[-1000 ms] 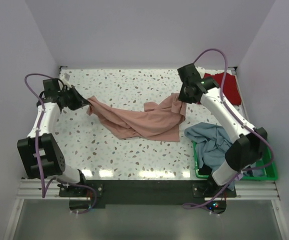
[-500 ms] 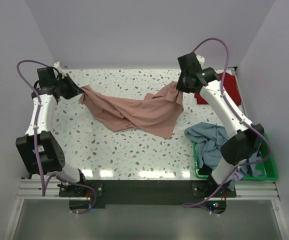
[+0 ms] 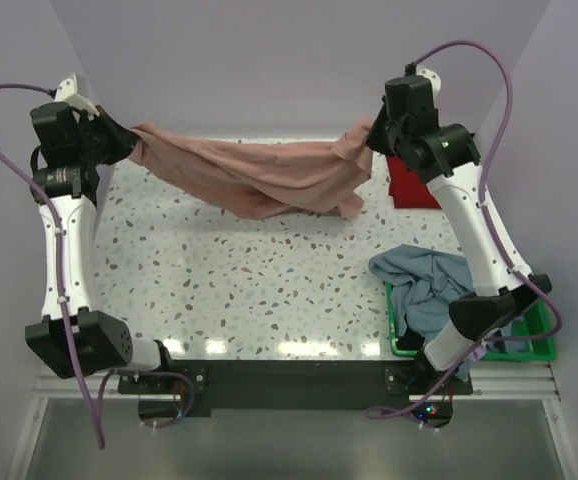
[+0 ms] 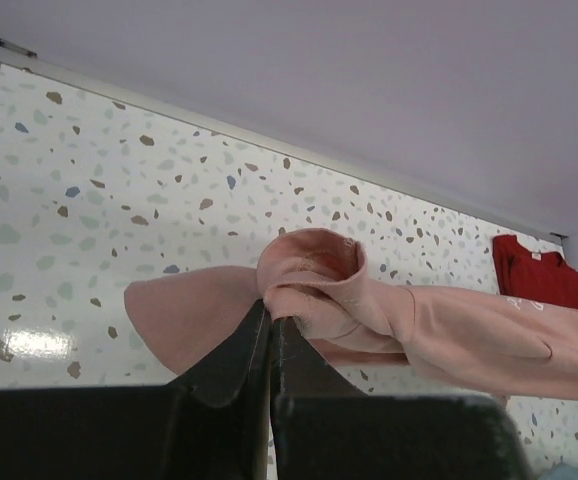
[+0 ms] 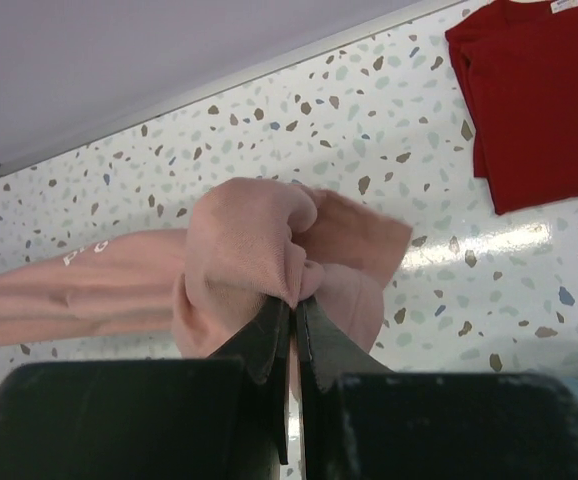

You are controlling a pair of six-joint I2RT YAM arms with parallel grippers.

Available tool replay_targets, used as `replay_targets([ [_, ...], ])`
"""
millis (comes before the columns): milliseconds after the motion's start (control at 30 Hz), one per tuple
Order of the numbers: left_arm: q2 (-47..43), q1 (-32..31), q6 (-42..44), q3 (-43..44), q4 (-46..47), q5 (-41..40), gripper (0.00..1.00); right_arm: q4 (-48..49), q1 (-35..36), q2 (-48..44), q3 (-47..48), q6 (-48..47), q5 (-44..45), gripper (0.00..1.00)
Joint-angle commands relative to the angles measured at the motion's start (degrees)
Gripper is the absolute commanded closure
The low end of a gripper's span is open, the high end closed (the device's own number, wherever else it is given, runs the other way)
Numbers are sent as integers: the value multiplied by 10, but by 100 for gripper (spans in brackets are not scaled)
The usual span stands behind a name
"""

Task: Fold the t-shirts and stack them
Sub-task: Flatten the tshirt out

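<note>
The left claw (image 3: pixel 121 142) and right claw (image 3: pixel 373 138) pinch opposite ends of the pink shirt (image 3: pixel 259 178), slung above the table (image 3: pixel 219 280).

The 2 arms stretch up and back, well apart. The left tool (image 3: pixel 129 148) and right tool (image 3: pixel 374 135) point toward each other, jaws pinched shut.

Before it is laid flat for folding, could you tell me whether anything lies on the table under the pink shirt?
Nothing visible does: the pink shirt, held between the left gripper and right gripper, hangs over bare table. The red shirt lies farther right.
</note>
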Motion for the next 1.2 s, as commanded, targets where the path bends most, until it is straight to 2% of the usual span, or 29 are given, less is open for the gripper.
replay_targets([
  [0,-39,6,-1,-22,-4,-22,100,20,-3,-39,13,-1,8,100],
  [167,-85,5,17,-52,-26,-35,100,26,-3,-75,1,-1,7,100],
  [300,-99,6,29,-87,-4,-47,100,43,-4,-74,-12,-17,21,100],
  [500,-44,6,39,-145,27,-6,100,57,-36,48,-26,-13,-39,100],
  [567,-20,5,43,-169,43,-7,100,51,-46,128,-9,-15,-61,100],
  [633,13,6,53,-194,45,-1,100,30,-59,192,38,-28,-80,89],
  [700,36,5,56,-214,41,3,100,-15,-66,283,118,-47,-95,63],
  [733,54,5,61,-219,37,13,100,-36,-66,308,150,-53,-96,41],
  [800,64,2,66,-233,39,21,100,-82,-65,345,213,-65,-104,32],
  [833,70,2,71,-234,37,21,100,-83,-65,340,212,-69,-106,27],
  [867,70,1,76,-235,35,20,100,-76,-66,326,197,-75,-111,25],
  [933,65,1,82,-237,33,17,100,-42,-64,263,107,-86,-148,23],
  [1067,58,1,85,-238,30,15,100,-9,-44,158,-78,-93,-197,28],
  [1167,57,2,86,-244,32,18,100,5,11,107,-226,-95,-206,33],
])
